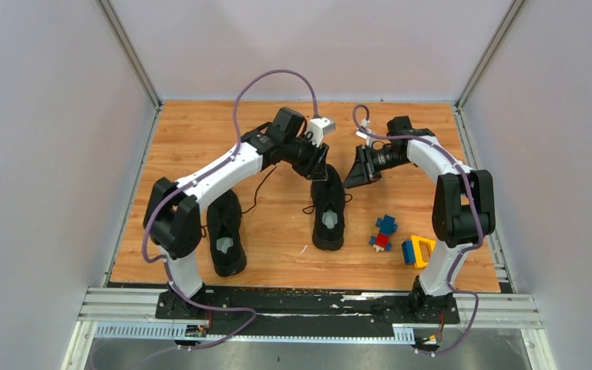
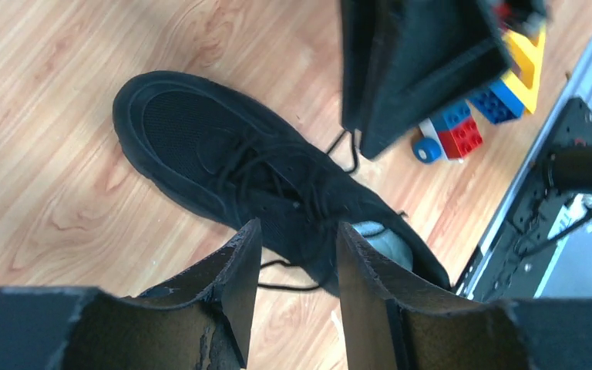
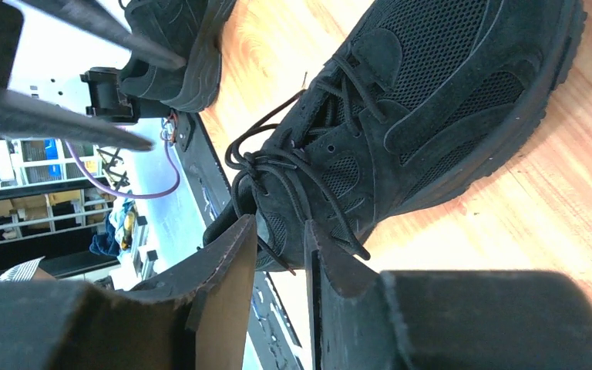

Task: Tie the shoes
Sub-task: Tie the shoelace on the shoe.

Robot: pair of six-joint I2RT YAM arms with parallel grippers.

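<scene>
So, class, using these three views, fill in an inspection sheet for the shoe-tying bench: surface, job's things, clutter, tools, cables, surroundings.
Surface: wooden table, no spills seen.
Job's things: left shoe and right shoe, both black, upright, apart, toes pointing away from the arm bases; lace ends trail on the wood.
Clutter: blue-red toy block and yellow-blue toy block, right of the right shoe, not touching it.
Tools: left tool open, above the right shoe; right tool open, close to that shoe's laces.
Cables: purple cables loop along both arms.
Surroundings: pale walls on three sides; metal rails at the near edge.
</scene>
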